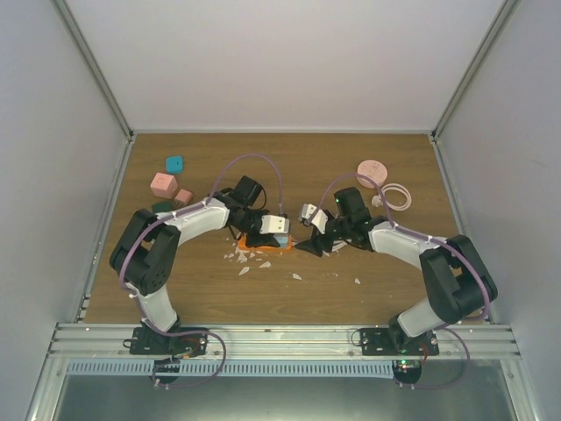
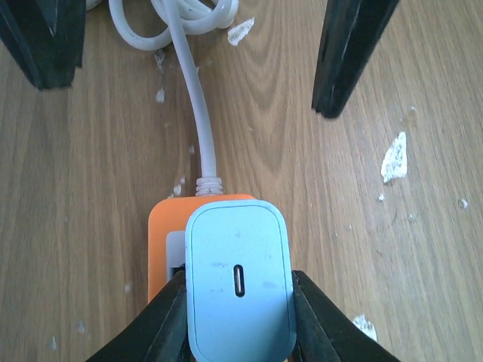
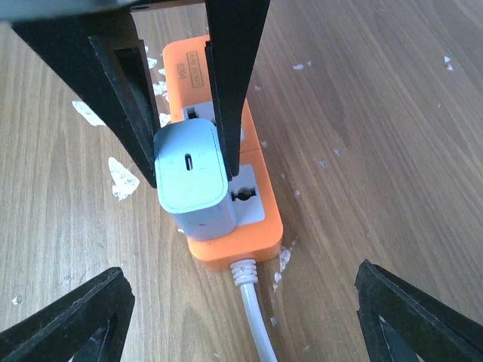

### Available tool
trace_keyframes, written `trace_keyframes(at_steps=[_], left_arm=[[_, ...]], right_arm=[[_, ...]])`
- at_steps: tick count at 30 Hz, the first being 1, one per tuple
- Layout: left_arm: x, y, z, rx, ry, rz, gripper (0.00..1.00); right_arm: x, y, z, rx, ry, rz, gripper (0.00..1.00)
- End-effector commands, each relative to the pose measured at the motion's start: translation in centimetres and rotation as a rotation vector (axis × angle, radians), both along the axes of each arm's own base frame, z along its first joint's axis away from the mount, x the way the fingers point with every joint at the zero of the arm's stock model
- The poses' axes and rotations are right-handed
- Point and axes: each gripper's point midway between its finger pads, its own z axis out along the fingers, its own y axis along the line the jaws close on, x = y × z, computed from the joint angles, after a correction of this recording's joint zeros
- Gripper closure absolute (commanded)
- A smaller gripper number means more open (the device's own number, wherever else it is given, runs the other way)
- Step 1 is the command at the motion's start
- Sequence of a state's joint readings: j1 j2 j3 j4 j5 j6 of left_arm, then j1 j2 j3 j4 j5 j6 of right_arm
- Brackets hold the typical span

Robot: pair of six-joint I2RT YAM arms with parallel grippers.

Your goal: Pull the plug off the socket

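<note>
A light blue plug (image 2: pixel 238 279) sits in an orange socket strip (image 2: pixel 162 234) lying flat on the wooden table. My left gripper (image 2: pixel 238 320) is shut on the plug, one finger on each side. In the right wrist view the plug (image 3: pixel 192 177) stands on the strip (image 3: pixel 253 222) between the left fingers (image 3: pixel 234 75). My right gripper (image 3: pixel 241 317) is open and empty, hovering over the strip's cable end, with the white cable (image 3: pixel 253 317) between its fingertips. From above, the plug (image 1: pixel 280 239), left gripper (image 1: pixel 279 232) and right gripper (image 1: pixel 320 247) meet at mid-table.
Pink, teal and dark green blocks (image 1: pixel 163 184) lie at the back left. A pink disc (image 1: pixel 372 168) and the coiled white cable (image 1: pixel 396 196) lie at the back right. White flakes (image 1: pixel 244 270) are scattered near the strip. Enclosure walls stand on three sides.
</note>
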State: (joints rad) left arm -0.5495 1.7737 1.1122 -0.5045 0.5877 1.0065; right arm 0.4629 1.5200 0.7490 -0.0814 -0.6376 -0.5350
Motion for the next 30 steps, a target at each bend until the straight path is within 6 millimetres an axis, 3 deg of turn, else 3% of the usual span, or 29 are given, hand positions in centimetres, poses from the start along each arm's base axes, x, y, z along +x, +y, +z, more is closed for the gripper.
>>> trace_keyframes(at_steps=[1, 13, 19, 30], left_arm=[[-1.0, 1.9, 0.2, 0.003, 0.027, 0.0, 0.81], [-2.1, 3.3, 0.6, -0.028, 0.039, -0.025, 0.81], [-2.8, 3.8, 0.6, -0.036, 0.017, -0.046, 0.81], [-3.1, 3.5, 0.8, -0.07, 0.017, -0.045, 0.81]], right_arm=[[-0.2, 1.8, 2.2, 0.107, 0.009, 0.013, 0.18], [-0.4, 4.7, -1.4, 0.136, -0.01, 0.081, 0.17], [-1.8, 6.1, -3.4, 0.119, -0.059, 0.136, 0.18], [-1.4, 7.2, -5.0, 0.11, -0.08, 0.115, 0.18]])
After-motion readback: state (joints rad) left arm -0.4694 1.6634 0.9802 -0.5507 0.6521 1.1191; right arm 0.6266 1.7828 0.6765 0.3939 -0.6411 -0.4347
